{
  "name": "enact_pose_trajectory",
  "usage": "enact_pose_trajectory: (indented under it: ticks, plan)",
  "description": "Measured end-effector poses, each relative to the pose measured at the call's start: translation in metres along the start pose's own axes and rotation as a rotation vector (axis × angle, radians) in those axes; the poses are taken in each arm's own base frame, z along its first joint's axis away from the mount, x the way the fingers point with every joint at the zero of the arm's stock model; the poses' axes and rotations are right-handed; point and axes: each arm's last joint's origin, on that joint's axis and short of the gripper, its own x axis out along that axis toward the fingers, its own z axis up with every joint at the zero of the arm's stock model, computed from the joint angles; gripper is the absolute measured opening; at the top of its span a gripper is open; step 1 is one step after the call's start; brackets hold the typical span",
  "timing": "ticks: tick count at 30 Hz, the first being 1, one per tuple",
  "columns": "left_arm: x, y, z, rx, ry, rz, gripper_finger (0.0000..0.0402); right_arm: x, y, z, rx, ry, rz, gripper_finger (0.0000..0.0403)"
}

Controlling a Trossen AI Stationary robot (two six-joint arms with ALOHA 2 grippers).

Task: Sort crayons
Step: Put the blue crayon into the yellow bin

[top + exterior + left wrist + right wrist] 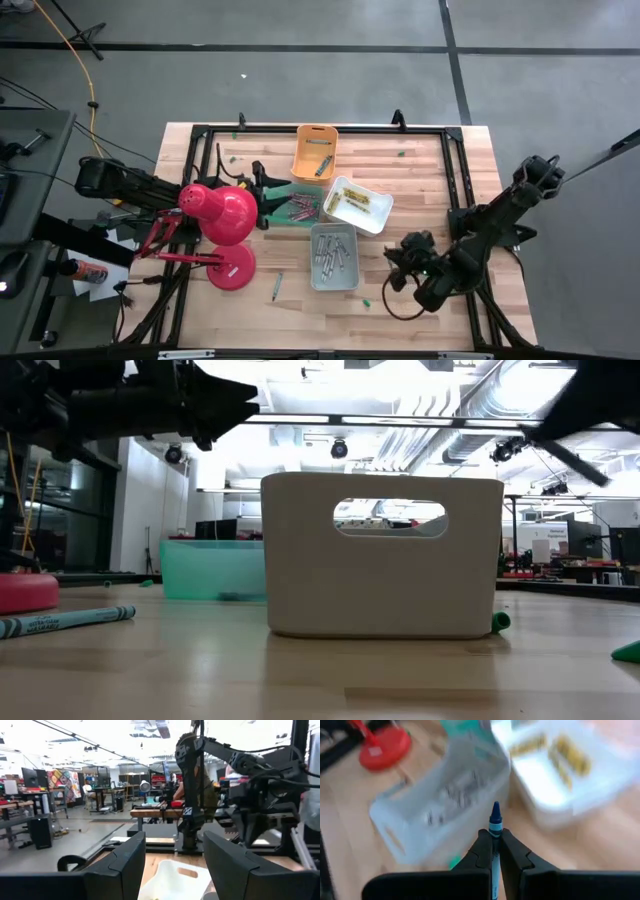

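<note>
Blue crayon pinched upright between the two dark fingers of the right tool, tip poking out beyond the fingertips, wrapper running down between them. Clamped narrow on it, nothing else in the grip. Right tool just to the right of the grey bin, above bare table.

Taking the grey bin as landmark: grey crayons lying loose inside it. White bin just behind and to the right, touching or nearly so, with yellow crayons in it. Teal bin behind and to the left, holding red and pink crayons. Orange bin farther behind, a few sticks inside, colours hard to tell. One lone crayon on the table just left of the grey bin; in the low view a blue-green crayon lying flat on the wood. Small green bits near the bin's front right corner.

Red lamp left of the grey bin, its round base on the table. Left tool beside the lamp head, fingers part open, holding nothing.
</note>
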Motion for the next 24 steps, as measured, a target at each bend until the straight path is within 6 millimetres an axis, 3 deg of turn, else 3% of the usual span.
enact_pose_trajectory:
  ticks: [5,10,16,20,24]
  plan:
    - [0.0,-0.001,0.002,-0.035,-0.019,-0.028,0.0186,0.015,0.003,0.022,-0.132,-0.124,-0.044,0.0001]
    - [0.003,-0.002,0.007,-0.083,-0.042,-0.073,0.0186,0.046,-0.001,0.05,-0.257,-0.18,-0.096,0.0001]
    - [0.007,-0.005,0.013,-0.127,-0.062,-0.155,0.0186,0.09,-0.006,0.092,-0.393,-0.3,0.118,0.0001]
    - [0.008,-0.005,0.013,-0.129,-0.062,-0.159,0.0186,0.107,-0.028,0.116,-0.442,-0.518,0.276,0.0]
    - [0.008,-0.005,0.013,-0.092,-0.057,-0.159,0.0186,0.111,-0.057,0.123,-0.438,-0.71,0.43,0.0]
